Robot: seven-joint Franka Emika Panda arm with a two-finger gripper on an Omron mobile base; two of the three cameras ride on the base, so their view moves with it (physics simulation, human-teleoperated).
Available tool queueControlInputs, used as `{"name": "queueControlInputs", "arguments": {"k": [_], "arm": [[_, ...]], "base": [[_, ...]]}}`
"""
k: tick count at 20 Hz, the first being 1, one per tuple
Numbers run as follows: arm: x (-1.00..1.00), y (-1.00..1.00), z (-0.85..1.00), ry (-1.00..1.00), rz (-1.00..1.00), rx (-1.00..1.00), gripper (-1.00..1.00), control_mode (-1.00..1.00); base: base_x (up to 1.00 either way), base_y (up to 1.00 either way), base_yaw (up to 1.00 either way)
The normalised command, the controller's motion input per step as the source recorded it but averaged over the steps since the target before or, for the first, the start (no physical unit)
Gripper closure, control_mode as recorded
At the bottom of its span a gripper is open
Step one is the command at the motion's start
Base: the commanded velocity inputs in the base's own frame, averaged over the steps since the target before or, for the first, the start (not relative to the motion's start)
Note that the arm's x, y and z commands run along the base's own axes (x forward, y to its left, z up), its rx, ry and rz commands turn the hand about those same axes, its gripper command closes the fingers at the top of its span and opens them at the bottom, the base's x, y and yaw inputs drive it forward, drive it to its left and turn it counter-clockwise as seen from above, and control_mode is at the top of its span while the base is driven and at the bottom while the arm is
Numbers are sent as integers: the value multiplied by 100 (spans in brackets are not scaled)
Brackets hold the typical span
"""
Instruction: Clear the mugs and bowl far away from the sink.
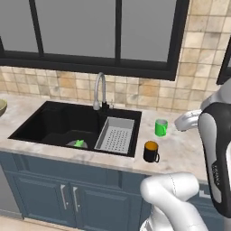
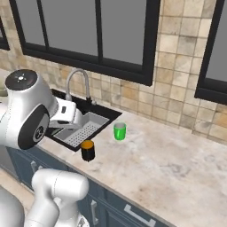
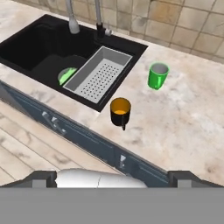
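The white arm is rising in a folded elbow, its hand (image 2: pixel 66 116) hanging raised and angled downward with its jaws standing wide apart, gripping nothing.

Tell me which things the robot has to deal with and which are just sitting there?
For the job:
green mug, on the counter right of the sink
black mug with orange inside, near the counter edge
bowl, far left
sink

Just sitting there:
faucet
grey drainer tray
green thing in the sink

Green mug (image 1: pixel 161 127) and black mug (image 1: pixel 151 151) stand upright beside the sink (image 1: pixel 58 124).
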Motion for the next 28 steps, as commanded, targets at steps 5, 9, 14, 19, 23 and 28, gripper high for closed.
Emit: {"name": "queueControlInputs", "arguments": {"k": [5,9,14,19,23,28], "arm": [[3,-22,-8,19,9,0,-100,-100],[10,-3,-19,11,9,0,-100,-100],[30,0,-20,2,4,1,-100,-100],[39,1,-32,2,0,-2,-100,-100],[31,0,-28,7,0,-5,-100,-100],[23,0,-30,11,0,-2,-100,-100]], "base": [[0,0,0],[0,0,0],[0,0,0],[0,0,0],[0,0,0],[0,0,0]]}}
